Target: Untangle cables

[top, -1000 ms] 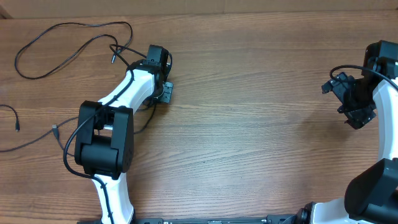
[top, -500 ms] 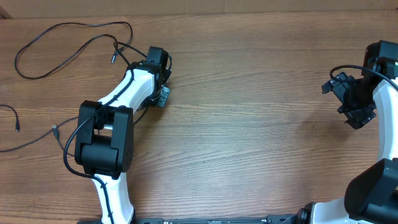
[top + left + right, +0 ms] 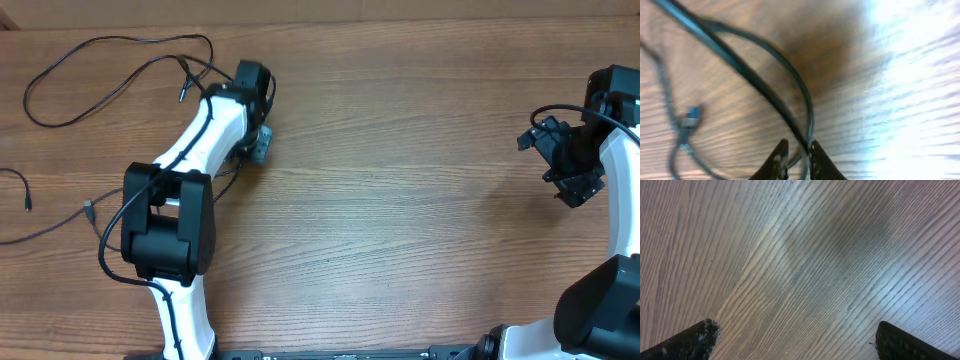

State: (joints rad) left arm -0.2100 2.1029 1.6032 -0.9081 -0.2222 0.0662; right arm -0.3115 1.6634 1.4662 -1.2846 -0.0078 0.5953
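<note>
Left pincer (image 3: 797,156) was narrowly parted with one strand of the cables (image 3: 755,83) in the gap; couldn't tell if it was gripped. Cables lay far-left on the tabletop (image 3: 400,200), strand running up-left from the fingertips. Right pincer (image 3: 796,342) was spread wide, empty, well apart; left arm nearer.

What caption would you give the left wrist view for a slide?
Left gripper fingertips close together over the wooden table, black cable strands running into the narrow gap between them.
</note>
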